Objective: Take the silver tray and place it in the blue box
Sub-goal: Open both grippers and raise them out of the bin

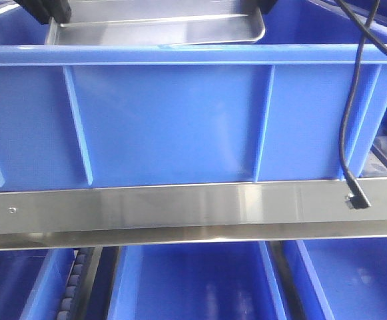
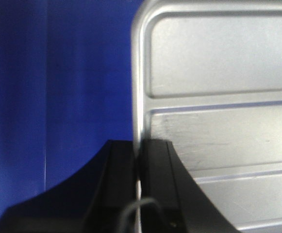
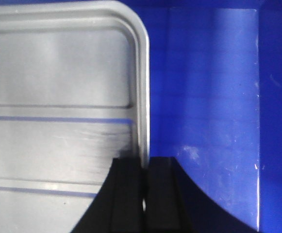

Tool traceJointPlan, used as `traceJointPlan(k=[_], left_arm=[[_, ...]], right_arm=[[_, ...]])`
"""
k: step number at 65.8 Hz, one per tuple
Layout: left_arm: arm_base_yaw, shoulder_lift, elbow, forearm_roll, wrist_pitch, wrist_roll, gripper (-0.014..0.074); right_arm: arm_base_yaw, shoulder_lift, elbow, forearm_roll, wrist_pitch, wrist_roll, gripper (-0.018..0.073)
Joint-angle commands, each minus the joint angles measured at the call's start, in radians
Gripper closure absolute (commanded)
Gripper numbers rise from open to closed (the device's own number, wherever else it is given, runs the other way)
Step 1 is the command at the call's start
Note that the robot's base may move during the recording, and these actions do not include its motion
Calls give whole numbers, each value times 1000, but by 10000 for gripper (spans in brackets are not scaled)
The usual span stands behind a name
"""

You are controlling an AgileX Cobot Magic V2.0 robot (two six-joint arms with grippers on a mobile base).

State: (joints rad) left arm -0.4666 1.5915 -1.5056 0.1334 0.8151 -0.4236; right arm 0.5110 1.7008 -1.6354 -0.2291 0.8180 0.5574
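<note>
Silver tray (image 1: pixel 160 27) held level inside the blue box (image 1: pixel 180 120), at twelve o'clock in the front view. Stiff, light, slick metal, likely best pinched at opposite rims. Left tool (image 2: pixel 138 179) clamped on the nine o'clock rim, right tool (image 3: pixel 143 189) clamped on the three o'clock rim.

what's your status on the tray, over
Left gripper and right gripper both shut on silver tray rims. Tray held level inside blue box, below its rim. Nothing blocking the drop.
</note>
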Motion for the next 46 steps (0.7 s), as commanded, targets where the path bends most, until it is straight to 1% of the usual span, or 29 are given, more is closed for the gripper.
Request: traceJointPlan(k=[1,11,17,23,25,26,30,31,33,37,40,46], left_arm=[[-29,-38,-45,-133,-153,5,610],[-29,-38,-45,-99,-153,5,610],[-27,-38,-45,-99,-135,5,610],[-27,-35,-45,-89,-116,5,604],[-27,-31,-45,-80,-114,5,584],[-27,-30,-45,-76,-111,5,566],[-27,-22,-45,-63,-108,5,443],[-27,-21,-45,-63,-108,5,428],[-27,-18,-45,-63,-108,5,356],[-23,-16,-45,-61,-104,5,281],[-16,-16,-45,-61,-99,5,263],[9,-16,-45,-56,-97,5,276]], right_arm=[[26,-47,-49,109,-178,-8,404],[26,-47,-49,109,-176,-8,185],[26,-47,-49,109,-167,-8,100],[26,-47,-49,100,-156,-8,90],[26,-47,-49,96,-153,-8,90],[26,-47,-49,94,-154,-8,90],[23,-47,-49,87,-158,-8,90],[22,-47,-49,85,-160,-8,90],[19,-47,-49,83,-160,-8,90],[8,-47,-49,66,-156,-8,90],[-3,-47,-49,53,-143,-8,90],[-29,-48,-49,51,-121,-8,90]])
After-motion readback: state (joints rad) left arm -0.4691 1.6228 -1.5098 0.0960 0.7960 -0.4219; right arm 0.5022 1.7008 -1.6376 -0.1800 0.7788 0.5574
